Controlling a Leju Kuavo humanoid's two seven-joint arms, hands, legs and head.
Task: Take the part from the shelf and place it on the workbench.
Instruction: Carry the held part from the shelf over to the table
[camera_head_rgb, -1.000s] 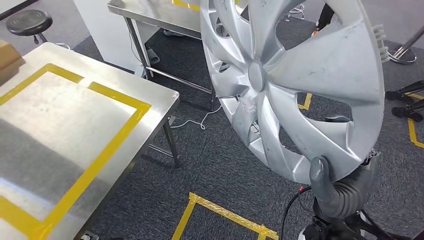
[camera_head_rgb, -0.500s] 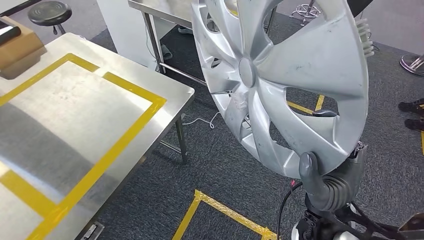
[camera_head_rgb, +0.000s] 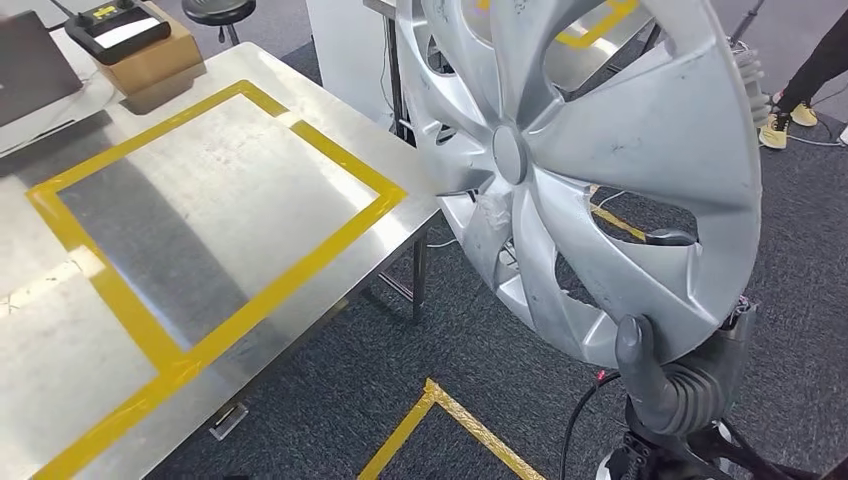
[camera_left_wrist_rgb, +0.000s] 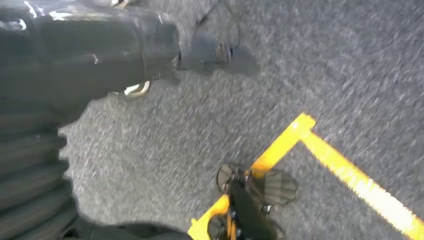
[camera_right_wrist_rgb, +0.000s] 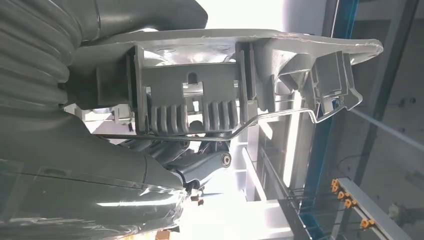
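Hubcap (camera_head_rgb: 590, 170) — gripped at lower rim by right hand (camera_head_rgb: 668, 375), upright, off table (camera_head_rgb: 200, 210) edge. Step: carrying over. Next: lay flat inside yellow tape (camera_head_rgb: 250, 300). Left hand state — cannot tell.

— From the head we look down on the workbench (camera_head_rgb: 230, 210) and the hubcap (camera_head_rgb: 590, 160).
— Our right wrist sits close behind that hubcap (camera_right_wrist_rgb: 225, 75)'s rim; our left wrist faces the carpet (camera_left_wrist_rgb: 310, 65).

right robot hand (camera_head_rgb: 668, 378) raised, thumb gripping, left robot hand apparently hanging
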